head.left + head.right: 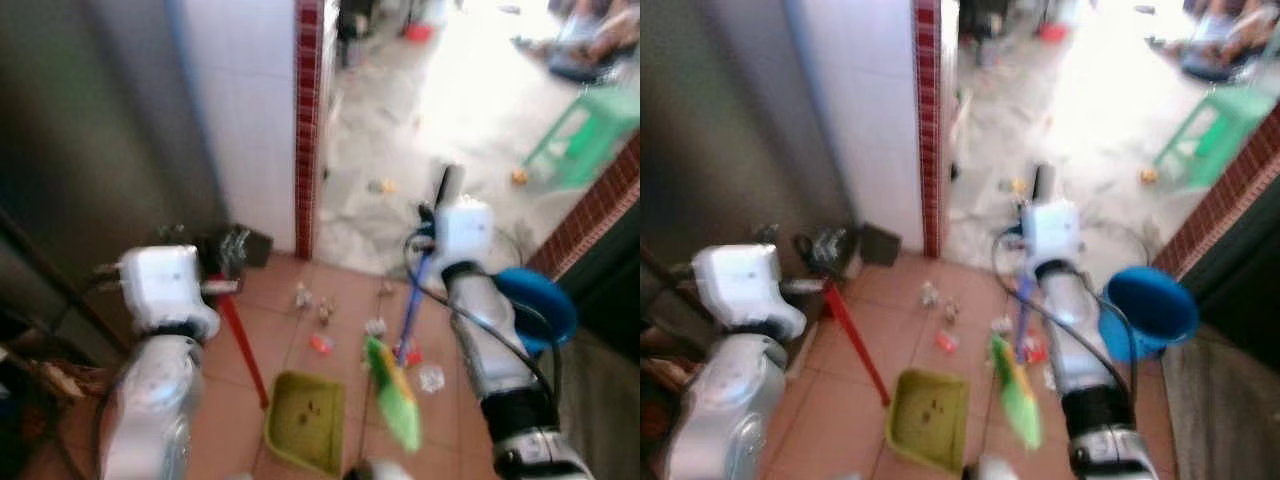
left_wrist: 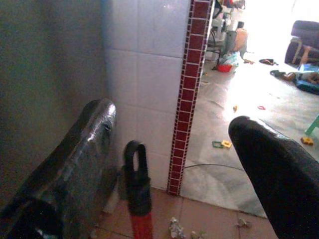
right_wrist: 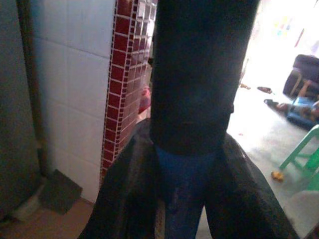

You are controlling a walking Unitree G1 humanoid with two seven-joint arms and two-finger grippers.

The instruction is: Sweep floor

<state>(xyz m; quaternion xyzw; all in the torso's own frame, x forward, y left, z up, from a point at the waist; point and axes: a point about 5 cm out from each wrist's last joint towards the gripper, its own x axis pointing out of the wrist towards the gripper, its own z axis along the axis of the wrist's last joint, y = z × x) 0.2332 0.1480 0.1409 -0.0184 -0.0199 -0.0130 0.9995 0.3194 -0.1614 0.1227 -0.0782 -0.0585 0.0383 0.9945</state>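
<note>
I see the broom (image 1: 405, 345) standing almost upright in front of me on the terracotta floor tiles (image 1: 300, 330), its blue shaft rising from a green and yellow brush head that rests on the tiles just right of the dustpan (image 1: 305, 420). My right gripper (image 1: 447, 190) is clamped around the upper part of the shaft; in the right wrist view the two black fingers (image 3: 124, 199) press against either side of the blue pole (image 3: 182, 194), with the black end of the handle rising past them.

The dustpan is yellow-green, lies flat on the tiles with a few dark crumbs in it, and its red handle (image 1: 243, 345) slants up and left toward my left gripper (image 1: 232, 250). In the left wrist view those fingers (image 2: 75, 169) are spread wide, and the handle's black looped tip (image 2: 137, 174) stands between them without touching either, so that gripper holds nothing.

Scraps of litter (image 1: 325, 312) lie scattered on the tiles beyond the dustpan and around the brush head. A blue bucket (image 1: 540, 305) sits just to the right of my right arm. Further out, a white tiled wall (image 1: 250, 110) edged with dark red trim (image 1: 308, 120) ends at a doorway onto a bright grey floor, where a green stool (image 1: 585, 130) stands well apart.
</note>
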